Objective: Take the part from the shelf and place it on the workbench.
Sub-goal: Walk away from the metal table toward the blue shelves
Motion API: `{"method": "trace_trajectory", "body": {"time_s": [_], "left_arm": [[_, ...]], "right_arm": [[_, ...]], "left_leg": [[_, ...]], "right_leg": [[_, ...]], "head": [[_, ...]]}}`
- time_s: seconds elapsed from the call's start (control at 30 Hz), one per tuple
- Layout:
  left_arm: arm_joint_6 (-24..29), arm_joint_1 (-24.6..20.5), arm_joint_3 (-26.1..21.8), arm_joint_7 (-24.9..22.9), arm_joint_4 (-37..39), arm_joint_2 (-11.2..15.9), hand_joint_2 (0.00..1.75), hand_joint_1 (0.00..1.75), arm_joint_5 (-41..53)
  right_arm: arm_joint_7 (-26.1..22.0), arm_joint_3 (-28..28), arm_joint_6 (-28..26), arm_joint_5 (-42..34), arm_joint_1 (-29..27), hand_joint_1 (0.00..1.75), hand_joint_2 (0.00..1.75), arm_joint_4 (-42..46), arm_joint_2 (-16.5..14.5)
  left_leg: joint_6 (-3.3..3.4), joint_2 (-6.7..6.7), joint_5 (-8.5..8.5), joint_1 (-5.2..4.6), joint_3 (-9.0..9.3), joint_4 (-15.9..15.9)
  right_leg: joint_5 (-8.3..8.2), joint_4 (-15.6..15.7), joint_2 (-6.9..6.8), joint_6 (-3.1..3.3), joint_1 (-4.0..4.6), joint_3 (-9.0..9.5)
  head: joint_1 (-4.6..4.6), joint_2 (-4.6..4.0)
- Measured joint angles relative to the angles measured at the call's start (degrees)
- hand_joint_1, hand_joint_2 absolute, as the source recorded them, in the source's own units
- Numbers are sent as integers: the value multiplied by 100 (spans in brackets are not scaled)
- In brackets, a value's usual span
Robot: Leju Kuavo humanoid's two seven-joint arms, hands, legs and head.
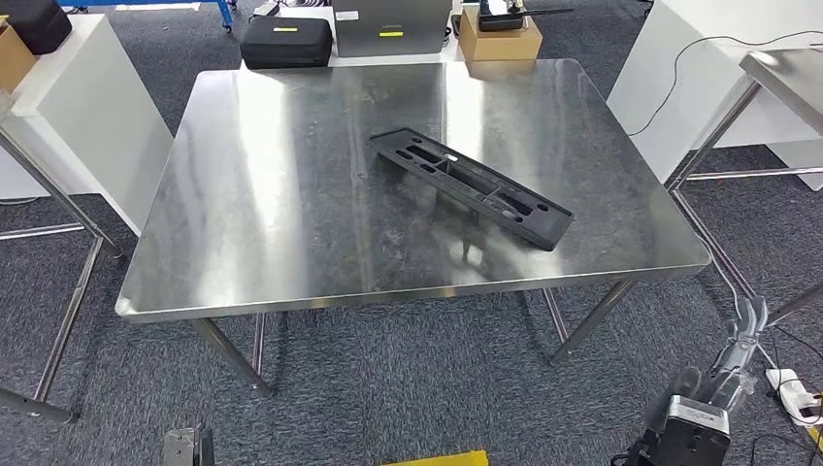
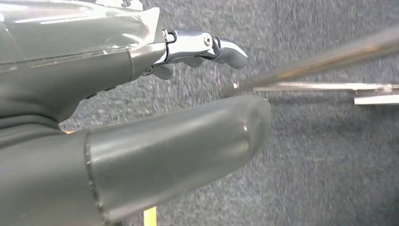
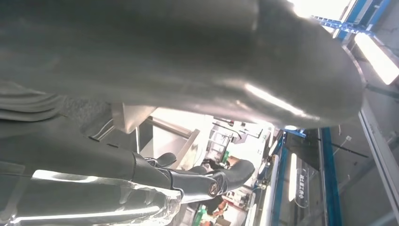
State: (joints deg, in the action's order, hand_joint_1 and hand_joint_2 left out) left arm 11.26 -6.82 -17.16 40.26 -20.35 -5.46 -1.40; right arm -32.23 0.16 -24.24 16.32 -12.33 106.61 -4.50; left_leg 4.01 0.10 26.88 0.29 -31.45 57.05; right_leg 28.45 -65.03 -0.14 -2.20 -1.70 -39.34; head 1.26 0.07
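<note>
Looking down in the head view: the black part, long, flat and slotted, lies diagonally on the steel workbench, right of centre, with no hand touching it. The right arm hangs low at the lower right corner, below the bench edge and well apart from the part. Bench top is scuffed and reflective, standing on grey-blue carpet. Beyond the far edge: a black case, a cardboard box and white cabinets. A second steel table stands at the right, with a power strip on the floor near it.

Left wrist view: the left hand hangs over carpet, thick grey thumb stretched out and a metal-linked finger extended apart from it; released, nothing in it. Steel table legs cross behind (blurred).

Right wrist view: the right hand points upward toward ceiling lights and blue framing. Thumb straight, dark fingers slightly curled and separate from it; nothing is held.
</note>
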Motion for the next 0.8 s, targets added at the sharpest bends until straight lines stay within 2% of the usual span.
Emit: {"method": "trace_trajectory", "body": {"time_s": [0.03,0.07,0.1,0.13,0.17,0.23,0.27,0.3,0.37,0.4,0.43,0.47,0.53,0.57,0.6,0.63,0.67,0.7,0.73,0.77,0.8], "left_arm": [[15,-1,-11,-1,-9,-8,0,0,14],[30,0,-22,-1,-11,-17,0,0,26],[42,2,-33,-2,-16,-26,0,0,34],[52,4,-39,-2,-27,-35,0,0,39],[63,7,-42,-2,-41,-42,0,0,42],[77,21,-47,-2,-89,-68,0,0,55],[81,31,-52,-1,-113,-81,0,0,63],[81,44,-57,-1,-135,-94,0,0,72],[84,74,-67,-1,-170,-110,0,0,81],[86,91,-72,-1,-184,-116,0,0,81],[91,107,-77,-1,-197,-122,0,0,81],[94,119,-82,-1,-208,-124,0,0,81],[96,130,-90,-2,-227,-128,0,0,81],[96,130,-98,-2,-237,-129,0,0,81],[96,130,-108,-2,-243,-128,0,0,80],[96,129,-116,-2,-247,-128,0,0,80],[96,127,-122,-2,-251,-128,0,0,79],[96,120,-126,-2,-259,-127,0,0,79],[97,109,-129,-2,-270,-127,0,0,80],[97,98,-136,-2,-281,-127,0,0,80],[98,88,-147,-1,-291,-127,0,0,81]], "right_arm": [[1,-7,3,1,0,0,0,-2,-3],[1,-11,7,1,0,0,0,-6,-8],[2,-15,13,1,0,0,0,-10,-14],[2,-17,22,2,1,0,0,-14,-21],[2,-18,36,4,3,0,0,-16,-28],[0,-17,68,20,19,0,0,-16,-48],[-2,-17,84,29,27,0,0,-16,-61],[-3,-18,95,36,36,0,0,-16,-74],[-4,-20,114,39,50,0,0,-20,-98],[-2,-21,121,40,71,0,0,-26,-109],[4,-22,132,41,91,0,0,-35,-124],[9,-23,146,43,110,0,0,-44,-139],[19,-25,172,48,133,0,0,-70,-167],[23,-25,181,50,142,0,0,-85,-175],[27,-26,186,52,151,0,0,-102,-179],[31,-27,192,53,161,0,0,-120,-181],[34,-28,198,53,174,0,0,-138,-181],[35,-30,203,51,193,0,0,-156,-182],[37,-33,209,49,217,0,0,-174,-182],[38,-36,215,45,248,0,0,-190,-182],[39,-38,218,40,285,0,0,-207,-182]], "left_leg": [[17,6,-58,-16,-78,4],[26,12,-117,-37,-157,8],[31,15,-176,-57,-228,12],[31,16,-235,-77,-295,15],[28,12,-292,-94,-352,17],[1,7,-401,-115,-443,24],[-27,6,-453,-118,-468,21],[-61,9,-502,-113,-482,17],[-136,7,-578,-98,-500,1],[-177,-1,-521,-87,-535,37],[-218,-10,-361,-77,-590,143],[-257,-19,-105,-62,-671,351],[-327,-25,472,-22,-851,1003],[-352,-24,613,-2,-901,1311],[-374,-23,615,17,-885,1498],[-388,-22,498,34,-773,1504],[-397,-22,330,51,-556,1317],[-402,-24,221,66,-260,973],[-396,-28,203,66,48,564],[-374,-36,232,58,268,244],[-344,-44,287,43,387,40]], "right_leg": [[230,-391,1,23,6,-79],[369,-687,1,19,9,-100],[407,-809,1,-5,11,-31],[359,-715,1,-38,17,143],[272,-421,1,-57,30,411],[198,435,-3,-3,87,1048],[196,753,-6,37,120,1252],[212,940,-9,75,151,1356],[144,1003,-16,127,162,1318],[91,1015,-25,167,149,1277],[23,1027,-36,214,131,1221],[-51,1036,-46,249,111,1151],[-190,1030,-56,279,111,1007],[-263,1024,-60,272,111,926],[-334,1014,-64,258,107,840],[-399,1000,-66,236,101,746],[-456,977,-66,208,92,652],[-505,946,-67,178,84,574],[-546,912,-68,143,87,508],[-589,891,-73,102,91,464],[-633,880,-78,63,95,440]], "head": [[-18,0],[-26,0],[-29,0],[-29,0],[-31,0],[-26,0],[-22,0],[-23,0],[-32,0],[-38,0],[-26,0],[-8,0],[32,0],[40,0],[43,0],[45,0],[49,0],[54,0],[63,0],[63,0],[61,0]]}}
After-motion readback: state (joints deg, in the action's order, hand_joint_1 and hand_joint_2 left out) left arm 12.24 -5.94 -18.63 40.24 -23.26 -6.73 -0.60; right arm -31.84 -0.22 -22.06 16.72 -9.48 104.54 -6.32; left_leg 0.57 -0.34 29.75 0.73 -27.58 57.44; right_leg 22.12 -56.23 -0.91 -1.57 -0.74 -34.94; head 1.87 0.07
